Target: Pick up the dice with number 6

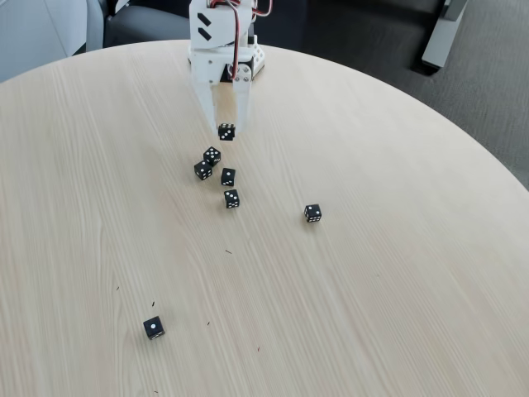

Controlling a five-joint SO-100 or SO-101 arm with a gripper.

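Nearest the camera, toward the table's near edge and left of centre in the fixed view, sits a lone black die (pixel 153 327) with a single white pip on top; it is well apart from everything else. Pale wood grain covers the round table (pixel 397 298), whose curved far edge runs across the top of the view; a few tiny dark specks lie on the wood between the lone die and the middle.

Near the middle of the surface, slightly toward the far edge, four black dice form a loose cluster; two of them, the upper die (pixel 212 155) and the left die (pixel 202 170), sit just beside each other; a third die (pixel 228 176) lies a little to their right; a fourth die (pixel 232 198) lies just nearer the camera than that. Another black die (pixel 312 213) rests alone to the right of the cluster, apart from it.

At the far edge stands a white robot arm (pixel 221 37) with red and black wires; its gripper (pixel 226 129) points down toward the cluster; the two white fingers (pixel 203 99) are closed around the dice with number 6 (pixel 226 131), pinching it at their tips; this black die appears just beyond the cluster, on the far side; its facing side shows white pips, too small to count surely; whether it touches the surface cannot be told.
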